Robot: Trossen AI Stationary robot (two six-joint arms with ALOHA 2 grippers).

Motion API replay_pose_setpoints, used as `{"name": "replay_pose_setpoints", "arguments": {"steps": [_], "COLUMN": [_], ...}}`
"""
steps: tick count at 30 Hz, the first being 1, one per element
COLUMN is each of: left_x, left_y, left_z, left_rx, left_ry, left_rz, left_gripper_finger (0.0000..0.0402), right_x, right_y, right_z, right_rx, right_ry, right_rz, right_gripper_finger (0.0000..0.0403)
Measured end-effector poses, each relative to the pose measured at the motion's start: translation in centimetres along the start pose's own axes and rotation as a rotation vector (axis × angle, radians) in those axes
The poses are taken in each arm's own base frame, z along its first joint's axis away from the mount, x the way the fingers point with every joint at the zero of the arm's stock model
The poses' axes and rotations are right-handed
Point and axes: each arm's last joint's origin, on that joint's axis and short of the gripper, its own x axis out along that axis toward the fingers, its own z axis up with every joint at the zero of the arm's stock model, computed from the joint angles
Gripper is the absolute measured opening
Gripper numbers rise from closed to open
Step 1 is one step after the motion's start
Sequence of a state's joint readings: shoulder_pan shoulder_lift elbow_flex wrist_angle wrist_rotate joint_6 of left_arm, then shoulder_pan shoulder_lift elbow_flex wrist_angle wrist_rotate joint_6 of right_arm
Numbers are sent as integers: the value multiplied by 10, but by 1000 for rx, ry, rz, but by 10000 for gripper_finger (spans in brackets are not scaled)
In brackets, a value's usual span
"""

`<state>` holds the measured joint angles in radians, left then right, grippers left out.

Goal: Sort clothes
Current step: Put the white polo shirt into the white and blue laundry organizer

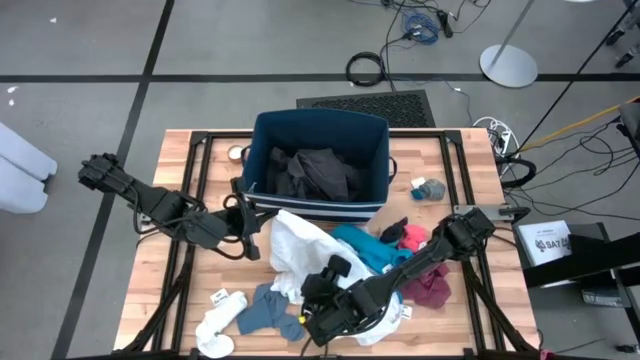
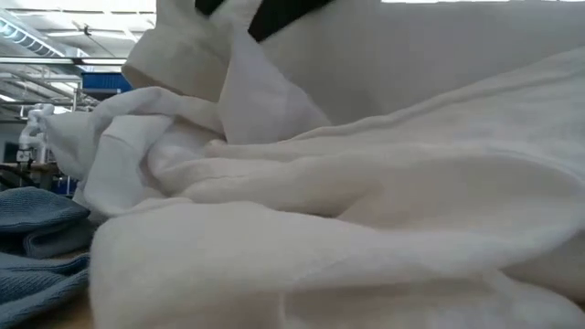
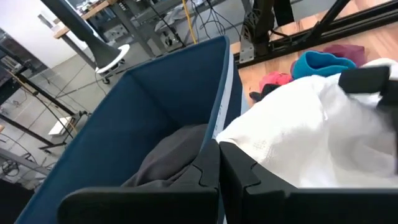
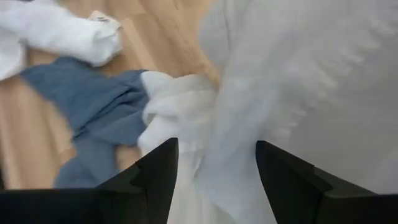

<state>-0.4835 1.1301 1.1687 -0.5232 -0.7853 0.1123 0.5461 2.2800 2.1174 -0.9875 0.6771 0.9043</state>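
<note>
The worktop [image 1: 200, 300] is pale wooden planks on a black frame, standing on a grey floor crossed by dark tape lines; cables [image 1: 425, 25] trail over the floor behind it and a round white stand base [image 1: 508, 66] sits at the back right; a navy bin [image 1: 320, 165] stands at the worktop's rear middle with a dark grey garment [image 1: 315, 172] inside it. In front of the bin lie a large white garment [image 1: 300, 245], a teal-blue piece [image 1: 362, 245], a red-pink sock [image 1: 414, 237] and a maroon piece [image 1: 430, 287]; a white sock [image 1: 218, 325] and a grey-blue sock [image 1: 262, 308] lie at the front left, and another small sock [image 1: 428, 188] lies to the right of the bin. The right pincer [image 4: 216, 163] hangs over the front edge of the white garment with its fingers spread apart, the cloth lying between them, not yet clamped; the left pincer [image 3: 219, 163] is closed on a raised corner of the white garment, near the bin's front wall.
</note>
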Motion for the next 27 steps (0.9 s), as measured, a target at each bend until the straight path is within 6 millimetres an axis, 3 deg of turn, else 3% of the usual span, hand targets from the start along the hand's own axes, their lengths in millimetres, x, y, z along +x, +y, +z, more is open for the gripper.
{"name": "replay_pose_setpoints", "arguments": {"steps": [6,10,12,15,17,21,27], "left_x": [0,0,0,0,0,-2,-9], "left_y": [0,-1,-2,-2,-3,-5,-6], "left_z": [0,1,2,2,3,8,28], "left_rx": [-4,-14,-20,-41,-46,-80,-145], "left_ry": [-3,-15,-17,-20,-28,-78,-270], "left_rz": [-16,-41,-57,-81,-100,-152,-224], "left_gripper_finger": [0,0,0,0,0,0,0], "right_x": [31,32,29,19,8,-25,-116], "right_y": [2,-14,-23,-28,-27,-28,-43], "right_z": [-15,-26,-30,-31,-29,-17,25], "right_rx": [38,67,67,60,38,58,57], "right_ry": [9,50,83,109,116,87,-91], "right_rz": [-93,-258,-335,-369,-337,-249,-60], "right_gripper_finger": [203,190,158,67,18,4,1]}}
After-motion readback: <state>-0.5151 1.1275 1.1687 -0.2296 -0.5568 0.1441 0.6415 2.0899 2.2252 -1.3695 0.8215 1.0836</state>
